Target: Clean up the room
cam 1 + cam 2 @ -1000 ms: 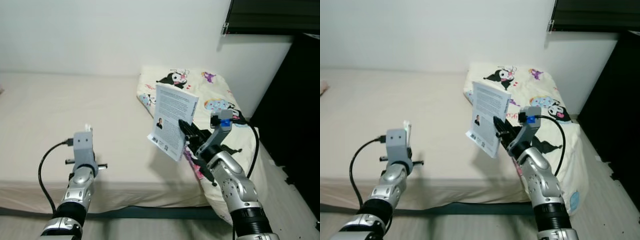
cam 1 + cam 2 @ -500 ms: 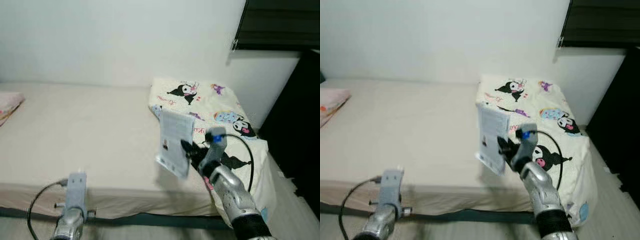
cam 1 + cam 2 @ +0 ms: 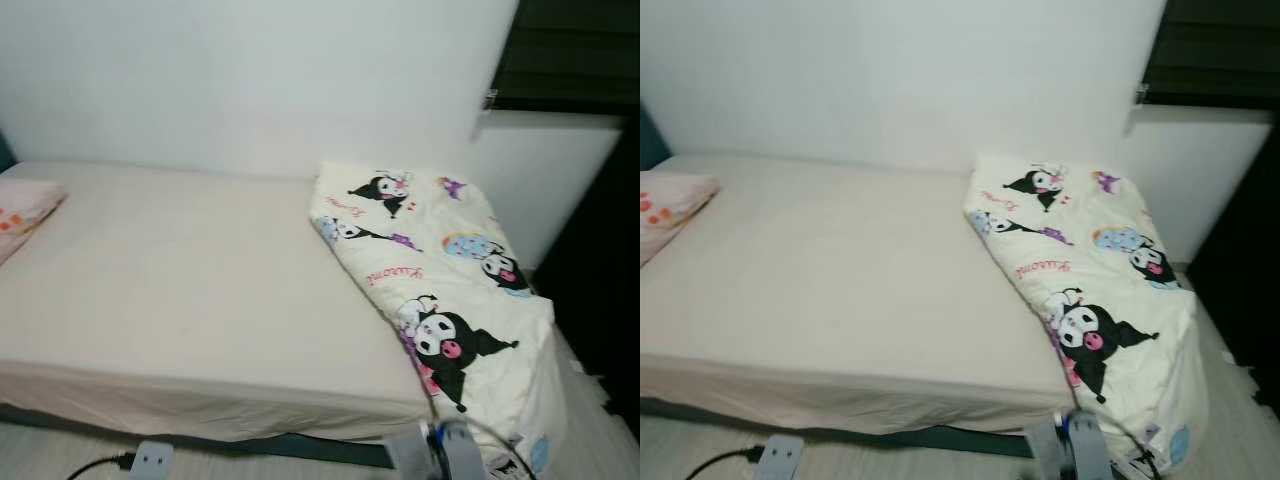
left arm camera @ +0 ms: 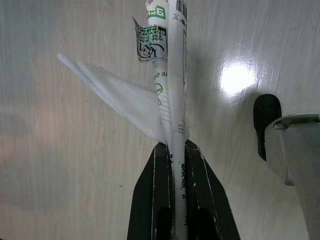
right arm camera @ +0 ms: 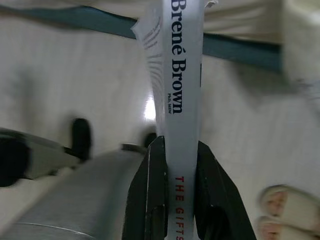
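Already both arms are loaded. The right pincer (image 5: pixel 176 220) is clamped on a book (image 5: pixel 179 75) by its spine, whose long axis runs straight out along the fingers, over the floor (image 5: pixel 60 65) beside the bed's dark base. The left pincer (image 4: pixel 175 220) grips a rolled paper wrapper (image 4: pixel 172 90) the same way, above bare floor. The bed (image 3: pixel 180 270) and cartoon-print blanket (image 3: pixel 450 300) lie ahead, so my guess is either item now needs a put-away spot elsewhere.
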Robot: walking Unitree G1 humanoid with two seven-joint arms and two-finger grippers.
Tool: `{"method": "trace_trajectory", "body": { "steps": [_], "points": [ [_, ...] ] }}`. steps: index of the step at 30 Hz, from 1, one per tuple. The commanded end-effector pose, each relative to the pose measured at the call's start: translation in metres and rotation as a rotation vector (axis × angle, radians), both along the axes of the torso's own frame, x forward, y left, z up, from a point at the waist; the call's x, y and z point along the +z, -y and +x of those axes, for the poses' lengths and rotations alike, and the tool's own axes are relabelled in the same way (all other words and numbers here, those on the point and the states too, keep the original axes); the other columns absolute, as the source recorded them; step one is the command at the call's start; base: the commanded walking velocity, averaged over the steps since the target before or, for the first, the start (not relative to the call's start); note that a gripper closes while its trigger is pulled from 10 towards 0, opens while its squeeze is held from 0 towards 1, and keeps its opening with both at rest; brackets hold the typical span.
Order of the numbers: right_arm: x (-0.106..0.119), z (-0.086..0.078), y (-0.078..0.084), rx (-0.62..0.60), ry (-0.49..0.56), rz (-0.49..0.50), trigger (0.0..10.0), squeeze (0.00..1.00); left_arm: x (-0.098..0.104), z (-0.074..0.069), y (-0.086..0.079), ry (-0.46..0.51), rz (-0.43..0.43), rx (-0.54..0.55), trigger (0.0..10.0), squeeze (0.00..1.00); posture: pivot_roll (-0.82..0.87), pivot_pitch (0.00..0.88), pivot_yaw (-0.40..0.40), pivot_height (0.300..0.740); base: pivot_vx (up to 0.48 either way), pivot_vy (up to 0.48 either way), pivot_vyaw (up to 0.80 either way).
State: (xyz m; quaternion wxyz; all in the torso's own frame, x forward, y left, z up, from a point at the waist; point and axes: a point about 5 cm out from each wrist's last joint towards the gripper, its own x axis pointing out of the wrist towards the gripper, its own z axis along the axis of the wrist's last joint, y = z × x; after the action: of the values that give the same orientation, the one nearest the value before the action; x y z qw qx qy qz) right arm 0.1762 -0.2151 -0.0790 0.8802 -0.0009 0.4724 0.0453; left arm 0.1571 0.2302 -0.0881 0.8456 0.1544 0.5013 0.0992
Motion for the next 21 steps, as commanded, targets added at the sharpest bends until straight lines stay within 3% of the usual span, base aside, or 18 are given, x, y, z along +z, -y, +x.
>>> {"method": "trace_trajectory", "body": {
  "steps": [1, 3, 8, 14, 21],
  "points": [
    [0.008, 0.013, 0.002, -0.029, 0.062, 0.007, 10.0, 0.0, -0.001, -0.002, 0.001, -0.014, 0.0, -0.014, 10.0, 0.0, -0.1, 0.0, -0.032, 0.74, 0.0, 0.0, 0.72],
    [0.002, 0.0, 0.014, -0.125, 0.03, 0.001, 10.0, 0.0, -0.002, -0.005, 0.002, -0.021, -0.002, -0.034, 10.0, 0.0, -0.09, 0.0, -0.031, 0.74, 0.0, 0.0, 0.72],
    [-0.003, -0.013, 0.022, -0.117, -0.022, -0.059, 10.0, 0.0, -0.002, -0.006, -0.001, -0.03, 0.008, -0.05, 10.0, 0.0, -0.09, 0.0, -0.028, 0.74, 0.0, 0.0, 0.72],
    [-0.004, -0.017, 0.029, -0.153, -0.033, -0.083, 10.0, 0.0, -0.001, -0.001, 0.0, -0.017, -0.003, -0.056, 10.0, 0.0, -0.08, 0.0, -0.028, 0.74, 0.0, 0.0, 0.71],
    [0.003, -0.006, 0.036, -0.144, -0.001, -0.124, 10.0, 0.0, 0.0, 0.003, 0.003, -0.006, -0.022, -0.05, 10.0, 0.0, -0.09, 0.0, -0.024, 0.74, 0.0, 0.0, 0.72]
  ]
}}
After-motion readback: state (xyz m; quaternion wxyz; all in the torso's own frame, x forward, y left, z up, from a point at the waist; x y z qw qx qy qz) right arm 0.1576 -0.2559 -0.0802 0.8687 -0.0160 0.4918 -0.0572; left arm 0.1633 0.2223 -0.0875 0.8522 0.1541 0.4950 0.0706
